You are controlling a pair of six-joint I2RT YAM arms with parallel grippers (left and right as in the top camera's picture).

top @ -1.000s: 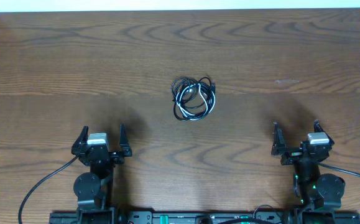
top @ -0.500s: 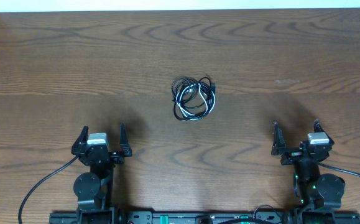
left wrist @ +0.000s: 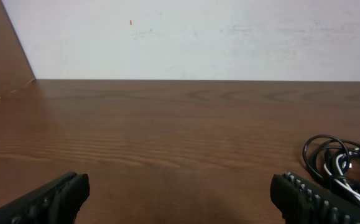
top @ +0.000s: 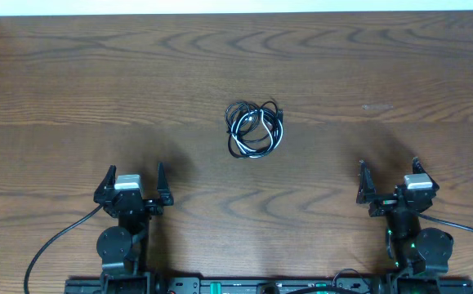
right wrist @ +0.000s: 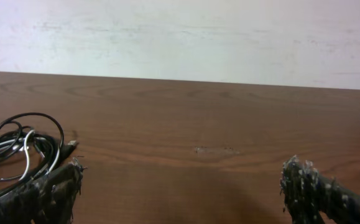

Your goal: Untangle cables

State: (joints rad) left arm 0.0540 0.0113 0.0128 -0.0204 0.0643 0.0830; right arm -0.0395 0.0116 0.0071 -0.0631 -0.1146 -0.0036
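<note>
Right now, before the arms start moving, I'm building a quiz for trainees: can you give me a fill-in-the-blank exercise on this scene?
1. The cables lie in one tangled bundle of black cords and a ____ one.
2. The left gripper and the right gripper each hold nothing, jaws standing ____.
3. In the left wrist view, the bundle shows at the ____ edge of the picture.
Missing words: white; open; right.
</note>
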